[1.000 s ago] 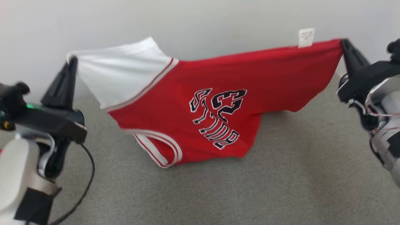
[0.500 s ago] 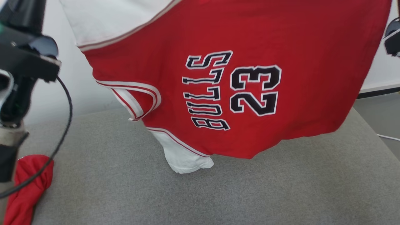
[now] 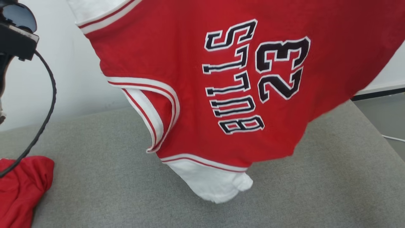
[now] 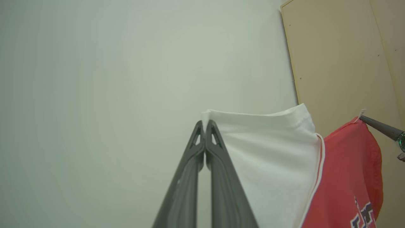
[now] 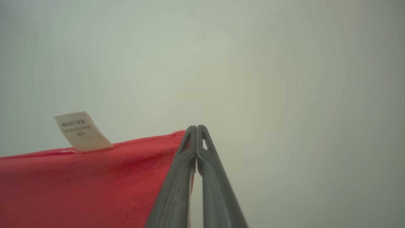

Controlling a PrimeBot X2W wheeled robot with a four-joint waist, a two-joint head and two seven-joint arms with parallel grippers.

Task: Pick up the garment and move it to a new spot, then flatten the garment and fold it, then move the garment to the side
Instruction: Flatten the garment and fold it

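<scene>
Against a pale wall (image 4: 95, 95), the left gripper (image 4: 204, 123) is clamped on a white corner and the right gripper (image 5: 196, 127) on a red corner of the garment (image 3: 221, 79), which hangs spread over the grey cushion (image 3: 95, 196). Lowering both corners evenly and taut should lay it flat.

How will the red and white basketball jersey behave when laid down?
Probably floppy: the red and white basketball jersey sags between the left gripper and right gripper, white sleeve drooping. Likely light: two pinched corners carry it. It may crumple on the grey fabric cushion.
</scene>
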